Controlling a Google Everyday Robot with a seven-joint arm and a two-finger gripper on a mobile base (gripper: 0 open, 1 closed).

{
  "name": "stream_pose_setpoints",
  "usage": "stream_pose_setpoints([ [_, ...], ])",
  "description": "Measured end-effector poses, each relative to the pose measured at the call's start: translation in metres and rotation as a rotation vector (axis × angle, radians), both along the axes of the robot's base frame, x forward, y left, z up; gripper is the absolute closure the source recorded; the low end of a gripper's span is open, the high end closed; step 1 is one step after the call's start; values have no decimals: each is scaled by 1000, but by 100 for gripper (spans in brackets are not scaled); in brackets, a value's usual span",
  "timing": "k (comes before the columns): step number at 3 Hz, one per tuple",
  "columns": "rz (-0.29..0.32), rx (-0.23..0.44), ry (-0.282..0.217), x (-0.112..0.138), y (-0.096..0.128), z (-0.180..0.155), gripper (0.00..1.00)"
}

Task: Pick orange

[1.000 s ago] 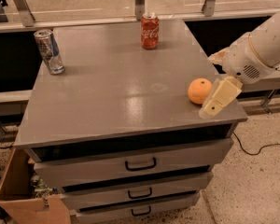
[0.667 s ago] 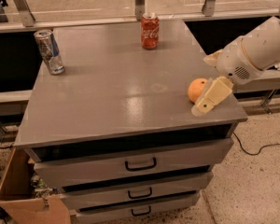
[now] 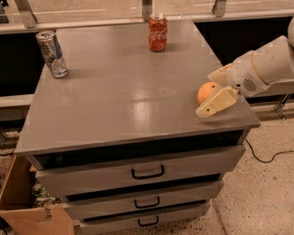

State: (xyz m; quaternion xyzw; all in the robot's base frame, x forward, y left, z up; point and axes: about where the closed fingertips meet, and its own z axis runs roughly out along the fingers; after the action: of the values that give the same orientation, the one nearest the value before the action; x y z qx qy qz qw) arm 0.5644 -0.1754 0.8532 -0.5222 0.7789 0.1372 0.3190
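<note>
The orange is a round orange fruit resting on the grey cabinet top near its right front corner. My gripper comes in from the right on a white arm. Its two cream fingers are open and straddle the orange. The near finger lies in front of the fruit and the far finger lies behind it. The right side of the orange is hidden by the gripper.
A red Coca-Cola can stands at the back middle of the top. A silver can stands at the back left. Drawers are below. A cardboard box sits on the floor at the left, and a cable at the right.
The gripper has moved left toward the orange, so its fingers now reach further around the fruit. The orange and the cans have not moved.
</note>
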Motion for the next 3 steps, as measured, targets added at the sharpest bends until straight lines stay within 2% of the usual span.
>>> stream_pose_setpoints([
  [2, 25, 59, -11, 1, -3, -7, 70],
  [3, 67, 112, -8, -2, 14, -2, 93],
])
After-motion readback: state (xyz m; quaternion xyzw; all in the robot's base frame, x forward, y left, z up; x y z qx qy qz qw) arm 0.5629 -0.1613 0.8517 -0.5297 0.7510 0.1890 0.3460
